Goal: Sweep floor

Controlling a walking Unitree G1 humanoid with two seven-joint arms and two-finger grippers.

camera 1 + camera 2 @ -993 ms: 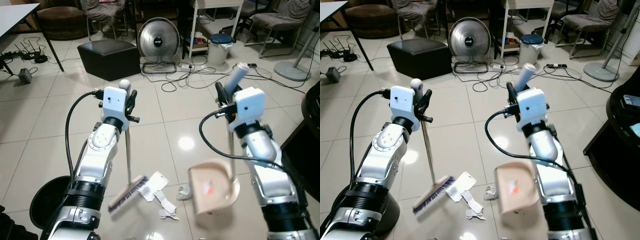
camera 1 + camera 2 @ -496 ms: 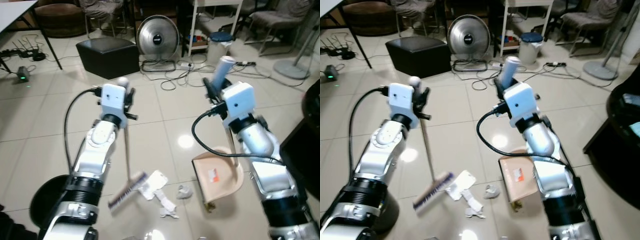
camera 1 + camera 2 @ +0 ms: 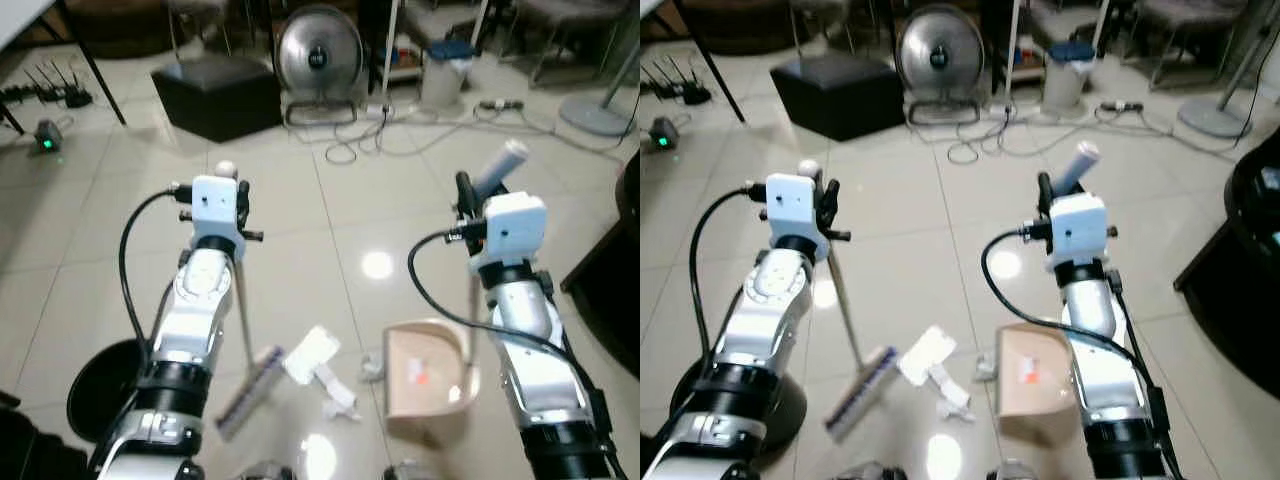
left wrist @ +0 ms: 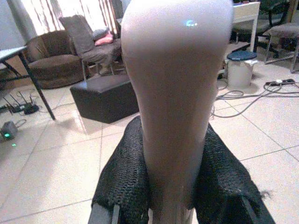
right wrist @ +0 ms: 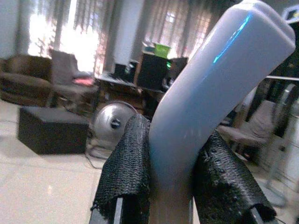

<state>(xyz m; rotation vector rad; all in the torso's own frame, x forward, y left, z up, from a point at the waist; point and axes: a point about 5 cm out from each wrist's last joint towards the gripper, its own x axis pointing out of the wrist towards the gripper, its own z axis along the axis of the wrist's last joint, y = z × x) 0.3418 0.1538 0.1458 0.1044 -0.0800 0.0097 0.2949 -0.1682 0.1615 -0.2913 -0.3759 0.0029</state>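
Note:
My left gripper (image 3: 236, 200) is shut on the top of the broom handle (image 4: 175, 93), its black padded fingers (image 4: 124, 175) pressed to both sides. The broom head (image 3: 250, 390) rests tilted on the tiled floor, left of a white paper scrap (image 3: 311, 352) and smaller crumpled bits (image 3: 340, 395). My right gripper (image 3: 470, 195) is shut on the grey dustpan handle (image 5: 210, 88). The beige dustpan (image 3: 425, 375) sits on the floor just right of the scraps, its mouth facing them.
A black round bin (image 3: 100, 385) stands at my lower left. Farther off are a black ottoman (image 3: 215, 95), a floor fan (image 3: 320, 55), loose cables (image 3: 370, 140), a white pail (image 3: 445, 75) and a dark cabinet edge (image 3: 610, 290) on the right.
The camera has tilted down and shifted. The dustpan has come down beside the scraps and the right arm's handle now leans right. The broom still stands by the litter.

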